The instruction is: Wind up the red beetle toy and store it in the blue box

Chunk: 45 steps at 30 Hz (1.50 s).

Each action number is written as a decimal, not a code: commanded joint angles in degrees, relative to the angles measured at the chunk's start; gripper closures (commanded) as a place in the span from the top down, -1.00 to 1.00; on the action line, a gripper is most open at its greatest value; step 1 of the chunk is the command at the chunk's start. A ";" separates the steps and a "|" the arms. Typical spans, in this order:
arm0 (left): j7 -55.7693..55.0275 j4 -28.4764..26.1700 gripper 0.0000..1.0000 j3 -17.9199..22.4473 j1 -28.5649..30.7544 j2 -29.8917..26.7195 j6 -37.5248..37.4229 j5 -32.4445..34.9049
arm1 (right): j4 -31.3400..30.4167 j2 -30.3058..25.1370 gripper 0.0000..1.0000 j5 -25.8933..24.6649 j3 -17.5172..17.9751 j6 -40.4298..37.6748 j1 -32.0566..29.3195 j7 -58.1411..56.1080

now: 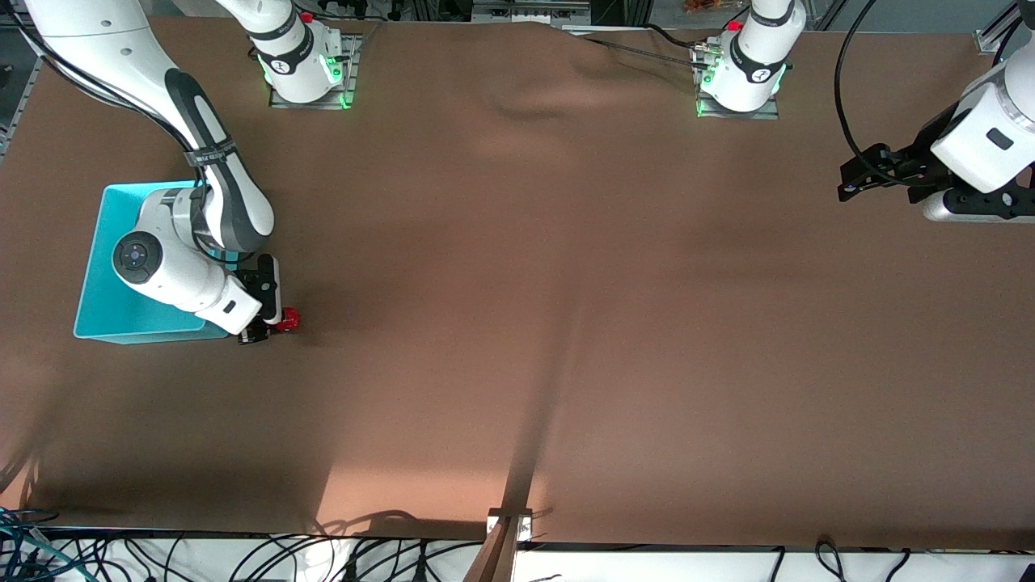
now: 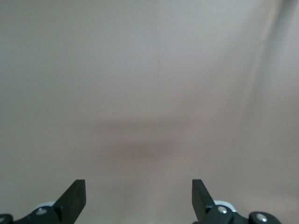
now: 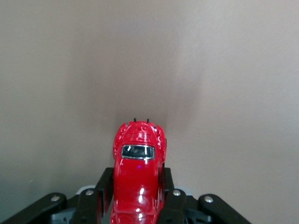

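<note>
Brown table: right claw grips red beetle toy, lifted off the table.

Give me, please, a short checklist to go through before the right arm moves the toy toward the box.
1. Right gripper shut on the toy: ok.
2. Toy sits straight between the fingers: ok.
3. Toy is beside the box, at its corner nearer the front camera, not in it: ok.
4. Box interior free: cannot tell, the right arm hides much of it.
5. Left gripper open, waiting at its end of the table: ok.
6. Toy wound: cannot tell.
</note>
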 commanded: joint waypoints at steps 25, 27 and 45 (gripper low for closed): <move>0.91 2.67 1.00 -0.46 1.13 0.76 -0.56 -1.35 | -0.96 -20.45 -0.56 0.55 -16.15 -32.81 -0.60 -12.88; 0.91 3.55 1.00 -0.46 1.04 0.93 -0.56 -1.17 | -3.60 -21.77 -0.56 0.38 -17.56 -31.23 -0.60 -14.20; -1.20 4.08 1.00 -0.54 1.04 1.37 -0.56 -0.20 | -22.34 -20.47 -0.58 0.38 -25.30 -3.20 -0.69 -25.54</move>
